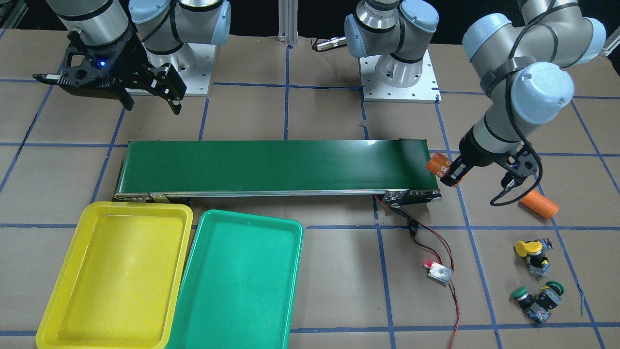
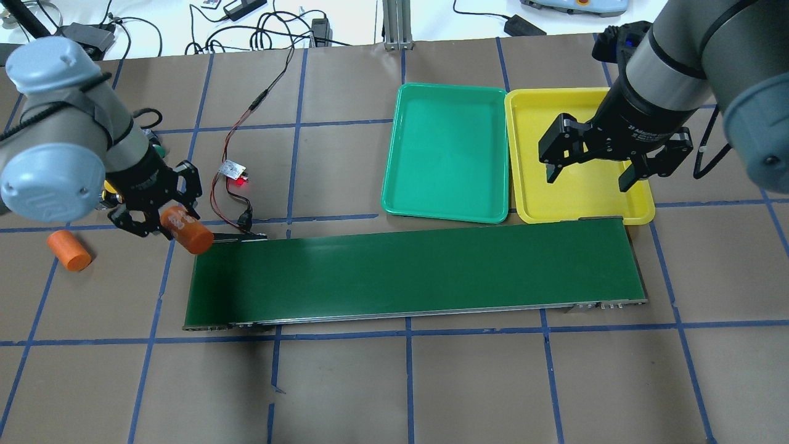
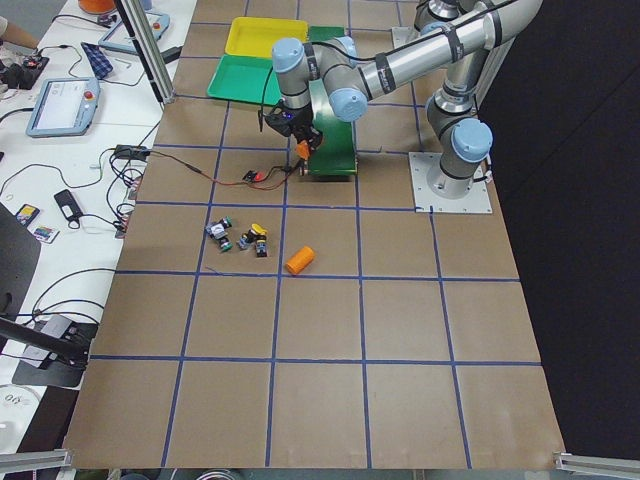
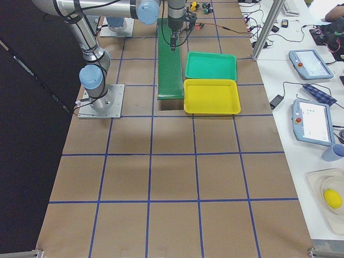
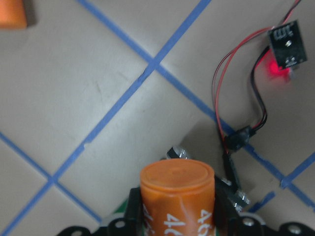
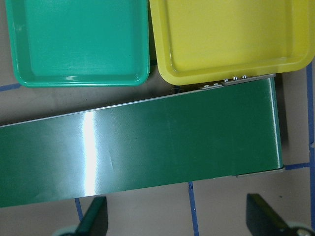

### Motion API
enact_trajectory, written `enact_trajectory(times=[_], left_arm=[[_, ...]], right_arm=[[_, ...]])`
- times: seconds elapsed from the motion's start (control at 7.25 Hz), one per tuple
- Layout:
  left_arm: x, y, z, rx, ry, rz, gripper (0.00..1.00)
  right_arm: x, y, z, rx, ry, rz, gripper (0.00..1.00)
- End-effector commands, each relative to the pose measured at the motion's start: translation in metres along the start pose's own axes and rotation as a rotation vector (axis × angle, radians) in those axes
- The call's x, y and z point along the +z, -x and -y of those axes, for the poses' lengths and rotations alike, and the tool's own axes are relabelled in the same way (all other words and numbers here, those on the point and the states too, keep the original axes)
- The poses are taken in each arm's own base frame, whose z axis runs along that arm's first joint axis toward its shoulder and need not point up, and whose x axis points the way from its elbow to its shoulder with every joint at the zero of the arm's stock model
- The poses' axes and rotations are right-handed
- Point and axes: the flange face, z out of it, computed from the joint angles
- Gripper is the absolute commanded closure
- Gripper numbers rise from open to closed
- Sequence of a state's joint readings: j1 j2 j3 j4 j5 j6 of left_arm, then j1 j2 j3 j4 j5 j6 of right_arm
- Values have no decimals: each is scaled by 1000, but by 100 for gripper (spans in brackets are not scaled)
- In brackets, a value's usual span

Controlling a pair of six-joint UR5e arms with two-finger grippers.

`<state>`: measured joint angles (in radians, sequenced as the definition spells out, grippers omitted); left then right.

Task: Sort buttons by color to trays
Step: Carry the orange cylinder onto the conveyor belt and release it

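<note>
Several buttons lie in a loose cluster on the brown table; two have yellow caps (image 1: 528,248) and two have green caps (image 1: 519,293) (image 1: 553,287). The yellow tray (image 1: 116,276) and the teal tray (image 1: 242,281) sit side by side, both empty. My left gripper (image 1: 453,172) is shut on an orange cylinder (image 2: 188,229) at the conveyor's end, away from the buttons. In the left wrist view that cylinder (image 5: 177,191) fills the space between the fingers. My right gripper (image 2: 588,179) hangs open over the conveyor's other end with nothing in it.
A long dark-green conveyor belt (image 1: 271,167) runs between the arms. A second orange cylinder (image 1: 538,203) lies on the table near the buttons. A small circuit board with a red light (image 1: 440,272) and its wires trail from the belt's end.
</note>
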<state>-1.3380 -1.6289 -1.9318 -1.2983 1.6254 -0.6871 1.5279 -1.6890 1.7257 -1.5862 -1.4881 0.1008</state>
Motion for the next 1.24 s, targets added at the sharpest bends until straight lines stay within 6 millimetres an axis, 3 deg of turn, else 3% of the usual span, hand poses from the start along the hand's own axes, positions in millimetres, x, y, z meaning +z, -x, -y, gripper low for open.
enact_trajectory(times=[0.0, 0.28, 0.41, 0.55, 0.83, 0.96, 1.1], left_arm=[[4, 18, -34, -227, 14, -17, 100], [7, 10, -59, -363, -4, 5, 100], [31, 5, -63, -434, 14, 34, 100], [40, 6, -69, -453, 4, 24, 100], [43, 3, -63, -458, -9, 2, 100], [50, 0, -48, -465, -80, 10, 88], [54, 2, -40, -448, -158, 63, 50]], right_arm=[[0, -1, 0, 1, 1, -8, 0], [1, 0, 0, 1, 2, 0, 0], [0, 0, -1, 0, 0, 3, 0], [0, 0, -1, 0, 0, 3, 0], [1, 0, 0, 1, 2, 1, 0], [3, 0, -3, 1, 10, 4, 0], [5, -2, -9, 1, 12, -3, 0]])
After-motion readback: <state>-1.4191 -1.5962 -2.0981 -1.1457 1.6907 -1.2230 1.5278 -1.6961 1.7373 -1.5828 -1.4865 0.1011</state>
